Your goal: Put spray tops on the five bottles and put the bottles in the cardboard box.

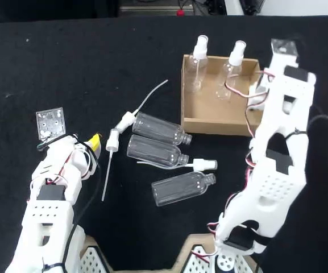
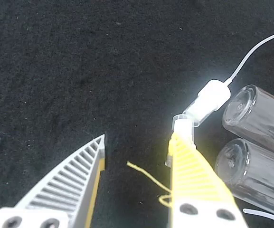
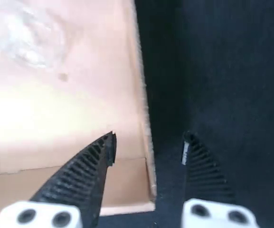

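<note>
- Left fingers (image 2: 191, 180): spread apart, nothing between them. Yellow tip right at a spray top (image 2: 182, 124) near the centre of the left wrist frame; touching or just short, cannot tell. Probably lined up to take that top next.
- Uncapped bottles (image 1: 158, 129): three, flat on their sides mid-frame in the high view, necks pointing right. Loose tops just beside them, dip tubes (image 1: 152, 94) trailing across the black bench (image 1: 67, 68). Likely laid flat for an easy side-on grasp.
- Cardboard box (image 1: 215, 126): right of centre, upper part of the high view. Capped bottles (image 1: 198, 65): two, upright against its far wall, so apparently two of five done.
- Right fingers (image 3: 80, 180): released and empty, straddling the box's side wall (image 3: 144, 95), one inside, one outside.
- Open room: broad bare bench across the upper left of the high view. Tight among bottles and tubes mid-frame, with the thin tubes easy to snag. Near half of the box floor free for more bottles.
</note>
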